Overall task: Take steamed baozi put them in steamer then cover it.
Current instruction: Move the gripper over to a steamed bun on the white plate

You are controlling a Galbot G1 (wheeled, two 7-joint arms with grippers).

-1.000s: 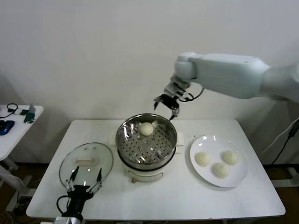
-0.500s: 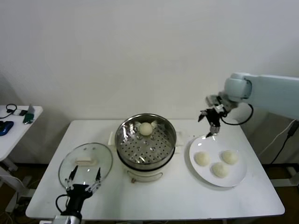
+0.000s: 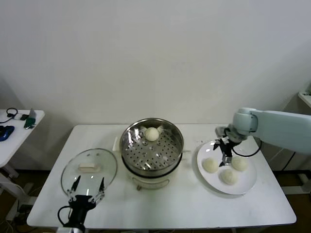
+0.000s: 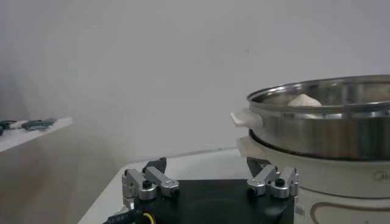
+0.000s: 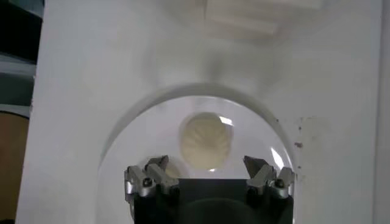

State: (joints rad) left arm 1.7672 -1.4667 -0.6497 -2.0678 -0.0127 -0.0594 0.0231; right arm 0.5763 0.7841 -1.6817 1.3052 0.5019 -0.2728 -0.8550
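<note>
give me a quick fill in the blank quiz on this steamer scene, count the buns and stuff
1. The round shiny stainless-steel steamer holds ____ cream-white dough bun.
2. The flat white plate carries ____ buns.
3. The open right pincer hangs over the ____.
4. The round clear glass lid lies on the table to the robot's ____ of the steamer.

Missing words: one; three; plate; left

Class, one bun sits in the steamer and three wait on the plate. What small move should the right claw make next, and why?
Probably lower the right claw straight onto a bun and close. It hangs open just above the white plate, and the right wrist view shows that bun between its jaws. The steamer holds only one bun, and the cover lies on the table near the idle left claw.
</note>
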